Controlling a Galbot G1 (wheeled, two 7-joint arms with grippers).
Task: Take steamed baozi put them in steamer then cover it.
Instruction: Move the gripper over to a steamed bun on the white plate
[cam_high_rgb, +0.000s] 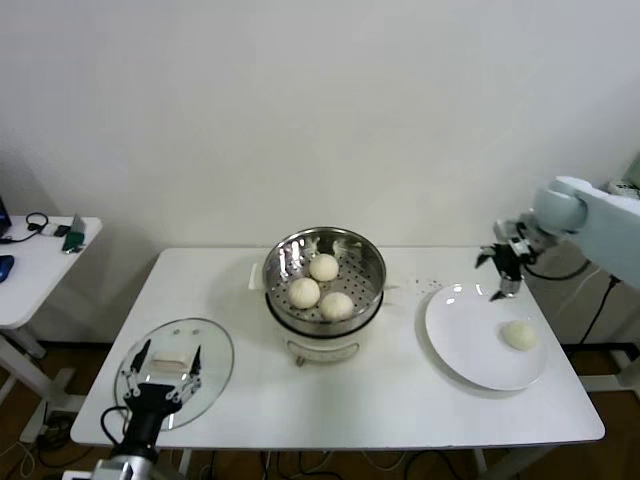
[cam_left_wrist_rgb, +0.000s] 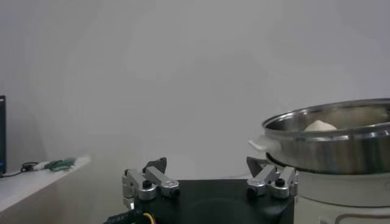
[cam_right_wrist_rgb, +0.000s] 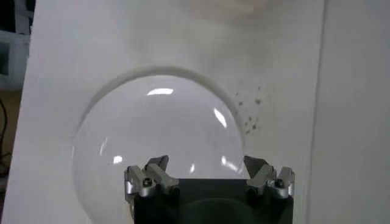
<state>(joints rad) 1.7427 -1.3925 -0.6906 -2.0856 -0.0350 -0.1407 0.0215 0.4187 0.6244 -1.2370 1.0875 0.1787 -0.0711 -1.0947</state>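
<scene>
- Three steamed baozi (cam_high_rgb: 322, 282) are lying on the perforated floor of the steamer (cam_high_rgb: 371, 262), which is standing uncovered at the middle of the table (cam_high_rgb: 400, 400).
- A fourth bun (cam_high_rgb: 519, 335) is resting alone on the white plate (cam_high_rgb: 460, 340), on the robot's right and well apart from the steamer.
- The right gripper (cam_high_rgb: 497, 272) is hanging above the far rim of the plate with its jaws standing apart and holding nothing; the bun is lying nearer the robot than the jaws and slightly outward. Being round, it is offering no long axis to align with.
- Judgement: the right arm is by far the nearer to this last bun, so the coming move looks to be a short reach toward the robot and down onto it.
- The left gripper (cam_high_rgb: 166, 369) is waiting over the glass lid (cam_high_rgb: 215, 365) at the near left corner, jaws fully spread and empty.
- The right wrist view is showing the right gripper (cam_right_wrist_rgb: 208, 175) over bare plate (cam_right_wrist_rgb: 158, 128), with dark specks on the table beyond the rim; the bun is not appearing there, so only the head view is fixing its position.
- The left wrist view is showing the left gripper (cam_left_wrist_rgb: 210, 176) level with the steamer (cam_left_wrist_rgb: 329, 143), with one bun's top just clearing the rim.
</scene>
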